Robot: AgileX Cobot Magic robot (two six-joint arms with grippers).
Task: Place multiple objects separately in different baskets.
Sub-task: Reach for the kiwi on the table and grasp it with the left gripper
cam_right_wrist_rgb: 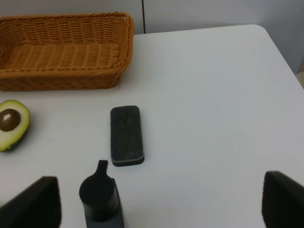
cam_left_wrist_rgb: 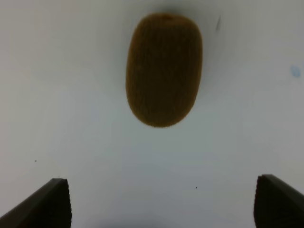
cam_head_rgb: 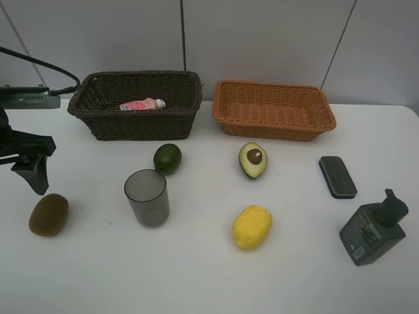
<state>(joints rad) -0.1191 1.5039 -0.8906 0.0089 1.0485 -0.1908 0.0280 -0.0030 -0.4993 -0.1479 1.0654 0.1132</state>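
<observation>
The brown kiwi (cam_head_rgb: 48, 214) lies at the table's front left; in the left wrist view the kiwi (cam_left_wrist_rgb: 164, 69) sits just ahead of my open, empty left gripper (cam_left_wrist_rgb: 161, 204), which hangs above and behind it (cam_head_rgb: 34, 173). The pink bottle (cam_head_rgb: 142, 104) lies in the dark brown basket (cam_head_rgb: 134, 124). The orange-tan basket (cam_head_rgb: 273, 124) holds nothing. The green fruit (cam_head_rgb: 167, 158), grey cup (cam_head_rgb: 147, 197), halved avocado (cam_head_rgb: 253, 159) and lemon (cam_head_rgb: 252, 227) stand mid-table. The black case (cam_right_wrist_rgb: 127, 135) and pump bottle (cam_right_wrist_rgb: 99, 194) lie before my open right gripper (cam_right_wrist_rgb: 159, 204).
The white table's right edge (cam_right_wrist_rgb: 285, 61) runs well to the right of the black case (cam_head_rgb: 338, 176) and the pump bottle (cam_head_rgb: 374, 229). A grey wall stands behind both baskets. A black cable (cam_head_rgb: 39, 64) arcs over the left arm.
</observation>
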